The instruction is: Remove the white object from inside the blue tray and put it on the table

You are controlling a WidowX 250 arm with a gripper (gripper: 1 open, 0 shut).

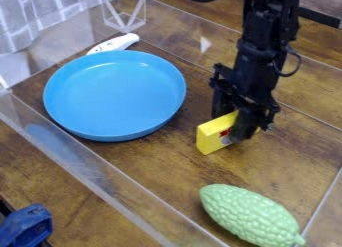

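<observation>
The blue tray sits at the left of the table with nothing inside it. A white object lies on the wood just past the tray's far rim, by the clear wall. To the right of the tray my gripper points straight down over a yellow block. Its black fingers straddle the block's far end. Whether the pads press on the block does not show.
A bumpy green vegetable lies near the front right. Low clear acrylic walls border the table, with a blue item outside the front left corner. A grey cloth hangs at the back left.
</observation>
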